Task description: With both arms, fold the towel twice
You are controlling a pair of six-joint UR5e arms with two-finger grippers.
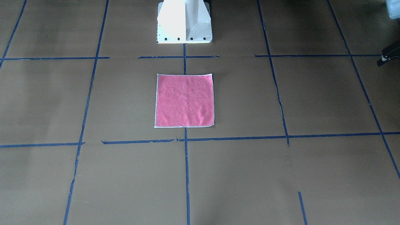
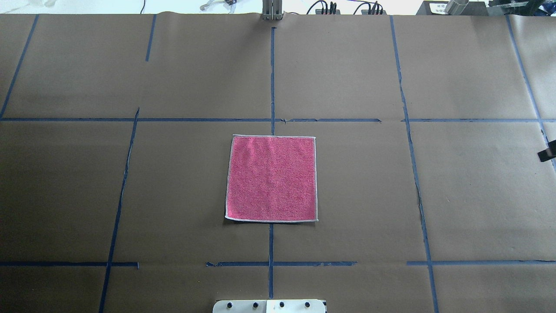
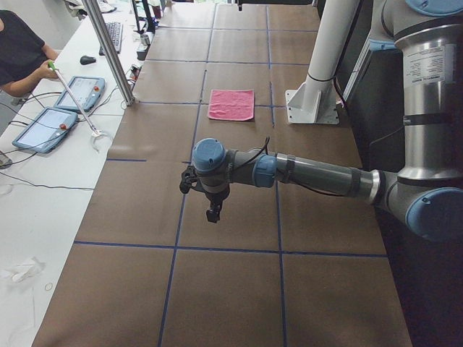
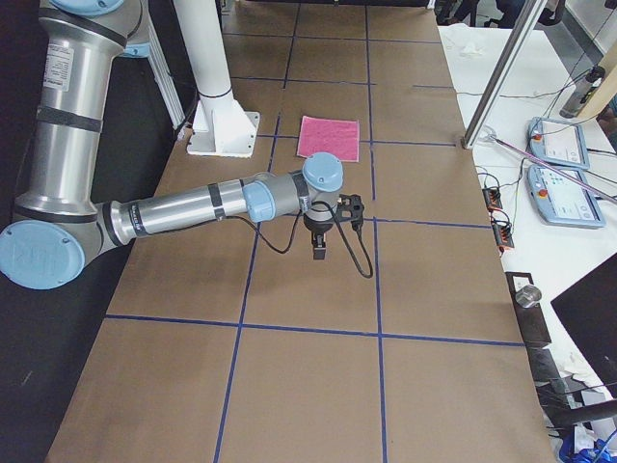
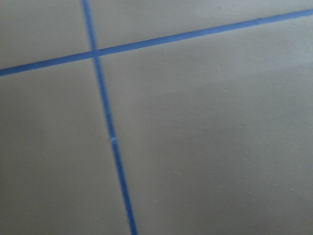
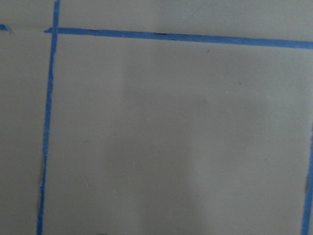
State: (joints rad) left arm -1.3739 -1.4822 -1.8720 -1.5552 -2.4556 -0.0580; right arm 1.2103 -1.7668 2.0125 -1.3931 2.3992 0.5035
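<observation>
On the robot's left, the silver-grey tubular left arm (image 3: 311, 173) with light blue joint caps reaches out low over the desk (image 2: 87, 195). The desk is covered in matte brown paper and crossed by a grid of blue tape lines (image 2: 271, 78). The black left jaws point down above bare paper, well apart from the cloth; we cannot tell whether they are parted or closed.

In the middle lies the small square terry towel (image 2: 271, 178), spread flat with its nubby pink face up and a thin white stitched border all round. It is nearly square, so we see no clear long axis. Its edges run parallel to the tape grid, it straddles the centre line, and it sits near the white metal pedestal base (image 1: 184, 22).

On the right, the matching right arm (image 4: 193, 207) stretches out the same way. The right jaws hang downward over paper, and again we cannot tell their state.
</observation>
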